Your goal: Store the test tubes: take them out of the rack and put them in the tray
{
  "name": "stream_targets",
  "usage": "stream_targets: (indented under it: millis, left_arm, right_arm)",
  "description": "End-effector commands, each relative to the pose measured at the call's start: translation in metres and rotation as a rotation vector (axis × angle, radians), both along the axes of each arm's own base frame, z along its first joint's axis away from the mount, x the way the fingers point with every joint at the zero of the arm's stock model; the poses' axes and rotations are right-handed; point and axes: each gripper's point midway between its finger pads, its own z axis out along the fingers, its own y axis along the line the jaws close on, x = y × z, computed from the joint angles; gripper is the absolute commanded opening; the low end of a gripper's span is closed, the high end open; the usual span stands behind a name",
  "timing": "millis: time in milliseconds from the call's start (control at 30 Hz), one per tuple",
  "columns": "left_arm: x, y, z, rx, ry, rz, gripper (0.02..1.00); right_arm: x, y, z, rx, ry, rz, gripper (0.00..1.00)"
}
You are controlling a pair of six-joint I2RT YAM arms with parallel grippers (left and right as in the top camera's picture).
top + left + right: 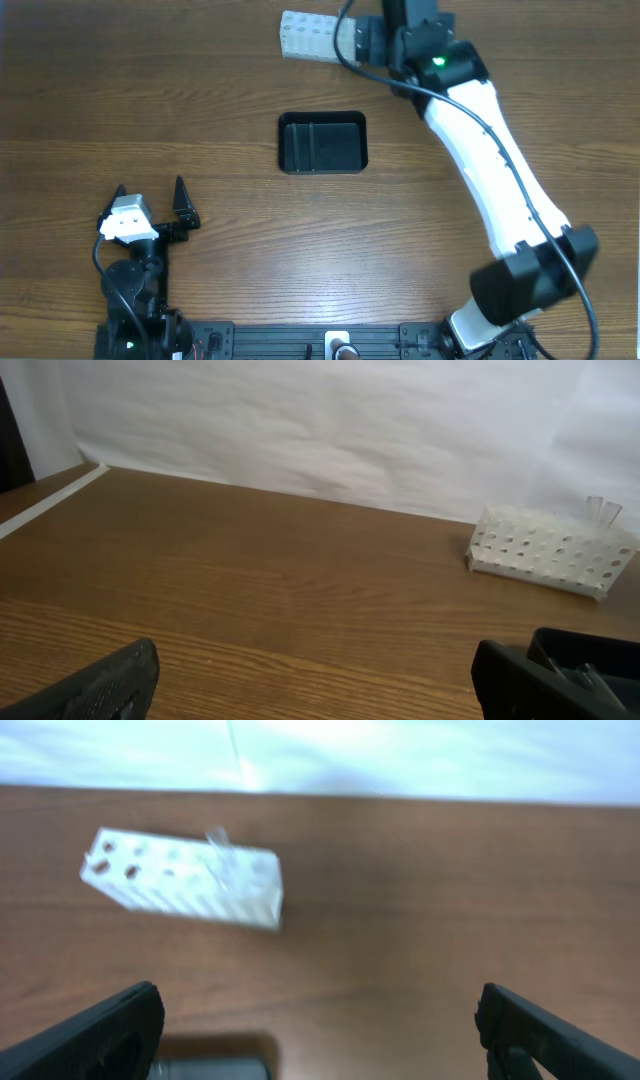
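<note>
A white perforated rack [308, 38] lies at the table's far edge, and a black tray [322, 143] sits mid-table in front of it. Clear test tubes [222, 855] stick out of the rack [185, 880] at one end; they also show as tubes [603, 512] above the rack [548, 550]. My right gripper [318, 1000] hovers open and empty just right of the rack, with the tray in front of it and to the left. Near the front left, my left gripper [150, 187] rests open and empty, far from both. I cannot tell what lies in the tray [595, 655].
The wooden table [150, 90] is bare to the left and right of the tray. A white backdrop [320, 430] stands behind the far edge. The right arm's white link [490, 160] crosses the table's right side.
</note>
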Motion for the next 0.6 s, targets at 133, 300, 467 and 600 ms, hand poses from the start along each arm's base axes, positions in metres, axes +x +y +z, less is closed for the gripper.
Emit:
stream_targets:
  millis: [133, 300, 467, 600]
  left_arm:
    - [0.0, 0.0, -0.001, 0.017, 0.0, -0.002, 0.996]
    - [0.0, 0.0, -0.001, 0.017, 0.0, -0.002, 0.998]
    - [0.0, 0.0, 0.0, 0.017, -0.001, -0.002, 0.998]
    - [0.0, 0.0, 0.0, 0.017, -0.001, -0.002, 0.998]
  right_arm:
    - [0.05, 0.034, -0.004, -0.048, -0.073, 0.008, 0.993]
    - [0.076, 0.05, -0.026, -0.052, -0.09, -0.035, 0.967]
    - [0.089, 0.057, -0.056, -0.092, -0.085, -0.071, 0.91]
    - [0.096, 0.057, -0.075, -0.138, -0.088, -0.108, 0.888]
